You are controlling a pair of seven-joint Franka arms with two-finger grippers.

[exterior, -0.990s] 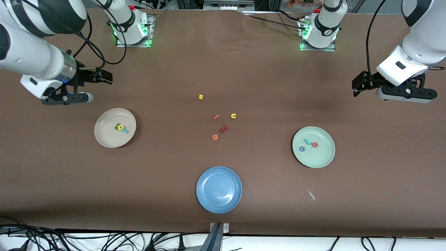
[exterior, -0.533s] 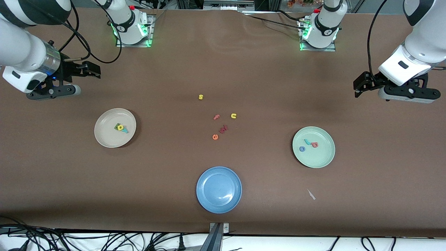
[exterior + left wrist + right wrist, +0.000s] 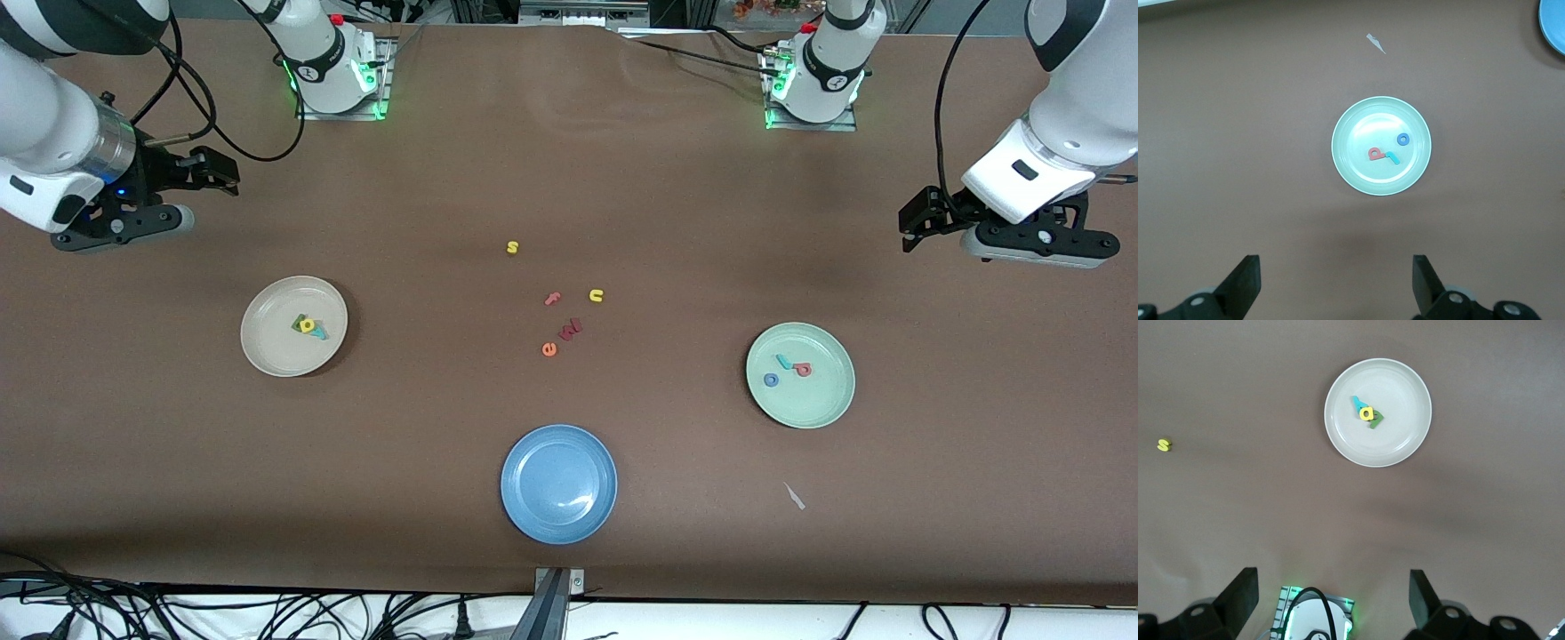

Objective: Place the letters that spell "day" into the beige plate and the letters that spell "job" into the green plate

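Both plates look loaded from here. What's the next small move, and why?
Probably none beyond parking both arms. The beige plate holds the teal y, green d and yellow a; the green plate holds the teal j, blue o and red b. The left end effector and right end effector are open, empty, over bare table.

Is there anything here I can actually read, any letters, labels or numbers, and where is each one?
"s": yellow letter on the table.
"u": yellow letter on the table.
"f": pink letter on the table.
"e": orange letter on the table.
"o": blue ring in the green plate.
Letters in the beige plate overlap, not clearly readable.
Marks on the robot bases: too small to read.
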